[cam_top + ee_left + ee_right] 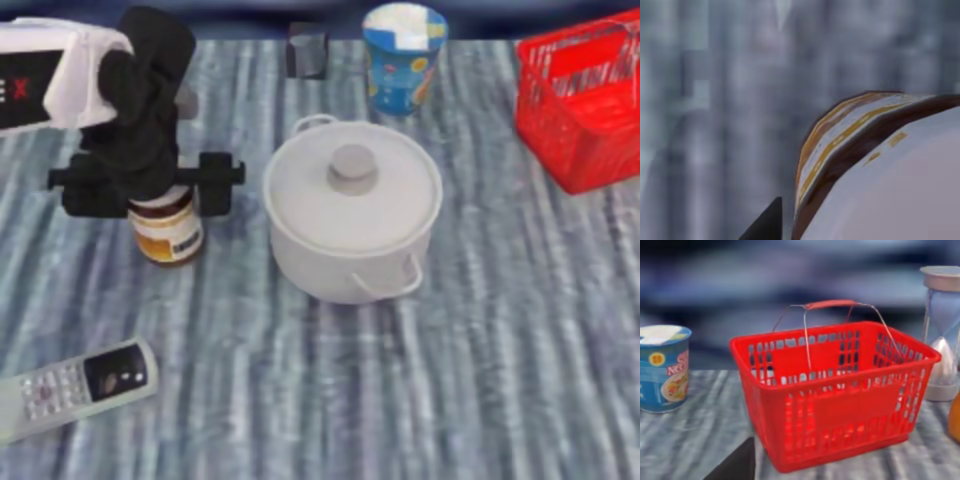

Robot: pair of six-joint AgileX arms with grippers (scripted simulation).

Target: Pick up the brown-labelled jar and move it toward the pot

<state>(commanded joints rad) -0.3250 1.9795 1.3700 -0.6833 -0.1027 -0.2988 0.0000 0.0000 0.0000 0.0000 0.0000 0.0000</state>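
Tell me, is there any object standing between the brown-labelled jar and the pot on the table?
Nothing visible does. In the top view the brown-labelled jar stands under the left gripper, to the left of the pot, with only bare striped cloth between them. The remote lies nearer the camera and the blue cup farther back, both off that line.

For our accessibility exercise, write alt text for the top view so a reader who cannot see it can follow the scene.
The left tool sits directly over the brown-labelled jar, which stands left of the pot on a striped cloth. A blue cup stands behind the pot, a red basket far right, and a remote near left.
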